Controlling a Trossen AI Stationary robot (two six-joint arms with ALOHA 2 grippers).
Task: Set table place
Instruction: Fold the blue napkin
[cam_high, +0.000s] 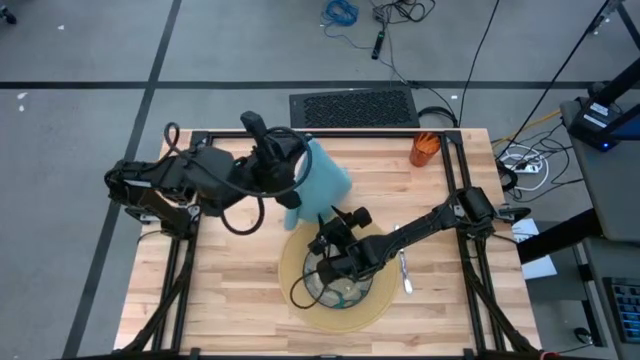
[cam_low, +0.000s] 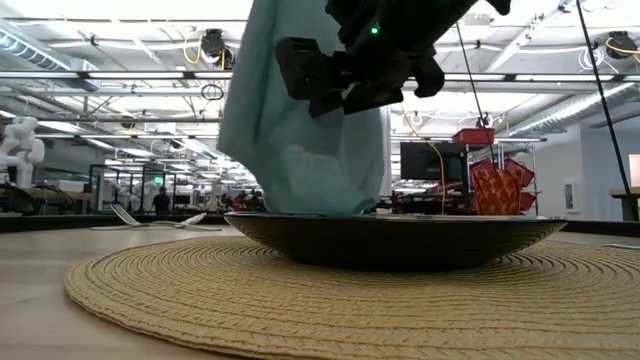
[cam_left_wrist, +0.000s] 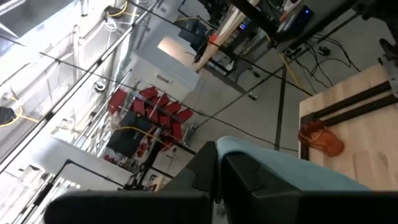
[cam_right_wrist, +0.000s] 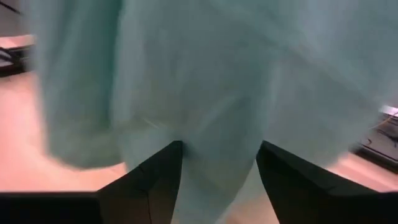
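Observation:
The teal napkin (cam_high: 322, 178) hangs from my left gripper (cam_high: 290, 172), which is shut on it above the table's far middle. Its lower end (cam_low: 300, 190) drops behind the glass bowl (cam_low: 395, 238); whether it reaches the table is hidden. The bowl stands on the round tan mat (cam_high: 375, 305). My right gripper (cam_right_wrist: 217, 174) is open above the bowl's far side (cam_high: 330, 222), both fingers pointing at the hanging napkin (cam_right_wrist: 211, 93); I cannot tell if they touch it. The orange cup (cam_high: 425, 148) stands at the far right. A silver utensil (cam_high: 404, 272) lies on the mat's right. My left gripper pinches the napkin's upper part (cam_left_wrist: 249, 155) between its two shut fingers (cam_left_wrist: 205, 168). The cloth spreads and hangs slack below the gripper, above the table. One layer or several, I cannot tell.
A fork (cam_low: 150, 220) lies on the table beyond the mat, seen in the low view. Black frame rails (cam_high: 455, 180) run along the table's sides. Bare wood lies at the near left (cam_high: 220, 300).

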